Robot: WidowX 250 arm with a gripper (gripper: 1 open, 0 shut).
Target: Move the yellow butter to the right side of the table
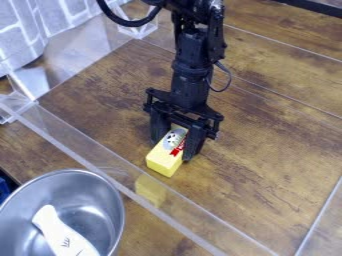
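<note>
One hand (pixel 179 141) clenched on one yellow butter (pixel 167 155), one metal bowl (pixel 60 214) nearby.

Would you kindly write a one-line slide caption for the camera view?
Robot gripper shut on the yellow butter on a wooden table, metal bowl nearby.

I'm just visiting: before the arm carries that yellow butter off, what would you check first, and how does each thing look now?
1. Gripper down over the yellow butter: ok.
2. Jaws closed on the butter: ok, they straddle its upper end.
3. Grip firm enough to lift: cannot tell.
4. Butter flat on the wooden table: ok.
5. Table to the right free of obstacles: ok.
6. Metal bowl out of the way: ok, lower left.
</note>
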